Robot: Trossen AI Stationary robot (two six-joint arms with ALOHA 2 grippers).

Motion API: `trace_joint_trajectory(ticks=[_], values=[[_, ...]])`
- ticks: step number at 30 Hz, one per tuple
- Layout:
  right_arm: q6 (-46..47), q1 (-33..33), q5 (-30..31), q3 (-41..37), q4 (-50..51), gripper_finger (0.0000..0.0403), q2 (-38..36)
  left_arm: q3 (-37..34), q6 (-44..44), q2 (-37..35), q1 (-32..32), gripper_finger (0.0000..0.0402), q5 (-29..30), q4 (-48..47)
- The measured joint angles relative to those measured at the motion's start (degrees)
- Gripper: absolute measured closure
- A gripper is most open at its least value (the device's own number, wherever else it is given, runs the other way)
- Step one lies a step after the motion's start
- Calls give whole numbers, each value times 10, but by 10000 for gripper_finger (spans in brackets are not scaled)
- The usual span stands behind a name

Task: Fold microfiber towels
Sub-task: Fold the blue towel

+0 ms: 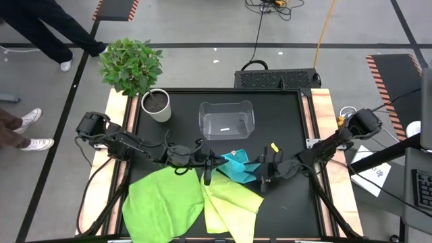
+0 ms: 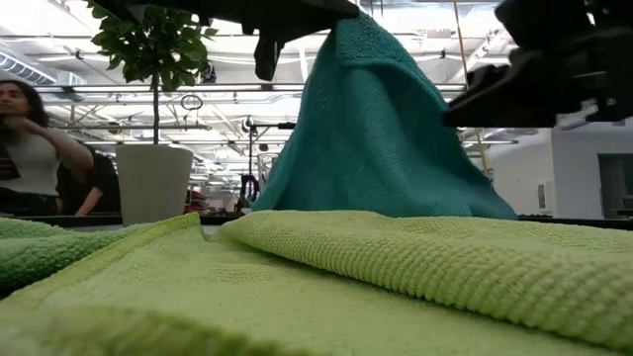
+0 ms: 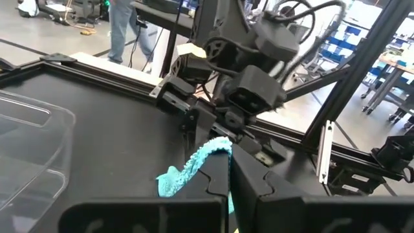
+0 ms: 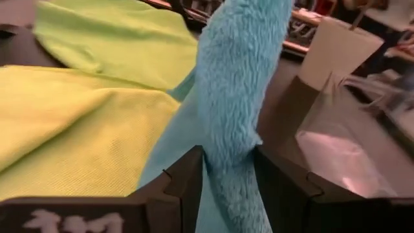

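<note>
The turquoise towel (image 1: 237,166) hangs between my two grippers near the table's middle, in the low view as a tent (image 2: 376,129). My left gripper (image 1: 208,169) comes from the left and is shut on it. My right gripper (image 1: 260,174) comes from the right and has a bunch of the same towel between its fingers. The bright green towel (image 1: 162,202) lies spread at the near left. The pale yellow-green towel (image 1: 231,208) lies beside it, under the turquoise towel's near edge. My left gripper pinches a bunched part of the turquoise towel (image 3: 217,147) between its two fingers, coming about level from the table's left. The towel hangs below the fingers, and its lower part (image 2: 396,203) reaches down to the table. My right gripper has a thick bunch of the turquoise towel (image 4: 228,152) between its two fingers (image 4: 184,178), which stand against it on both sides. The fingers come from the table's right, slanting a little downward. The cloth runs up past the fingers, and more of it trails below them.
A clear plastic bin (image 1: 226,120) stands just beyond the grippers at the table's middle. A white pot with a green plant (image 1: 155,104) stands at the far left. People stand beyond the table's left side (image 2: 25,148).
</note>
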State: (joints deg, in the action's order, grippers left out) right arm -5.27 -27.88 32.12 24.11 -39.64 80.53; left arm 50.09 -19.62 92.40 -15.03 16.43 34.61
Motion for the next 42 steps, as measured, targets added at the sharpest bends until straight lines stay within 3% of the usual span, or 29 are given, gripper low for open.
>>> trace_joint_trajectory(ticks=[9, 12, 17, 20, 27, 34, 42], values=[[-30, -5, 78, 95, 52, 270, 44, 0, 2, 0, 3, 399, -3, 0], [-53, -15, 129, 111, 54, 270, 45, 0, 2, 0, 3, 399, -4, 0], [-62, -22, 158, 123, 54, 271, 45, 0, 4, 0, 3, 398, -10, 0], [-61, -22, 163, 123, 57, 290, 45, 0, 4, 0, 3, 400, -16, 0], [-60, -34, 174, 123, 89, 394, 8, 0, 13, 0, 3, 399, -26, 0], [-23, -42, 176, 123, 146, 400, -55, 0, 48, 0, -7, 363, -75, -8], [-2, -42, 169, 123, 164, 402, -71, 0, 94, 0, -34, 311, -38, -47]])
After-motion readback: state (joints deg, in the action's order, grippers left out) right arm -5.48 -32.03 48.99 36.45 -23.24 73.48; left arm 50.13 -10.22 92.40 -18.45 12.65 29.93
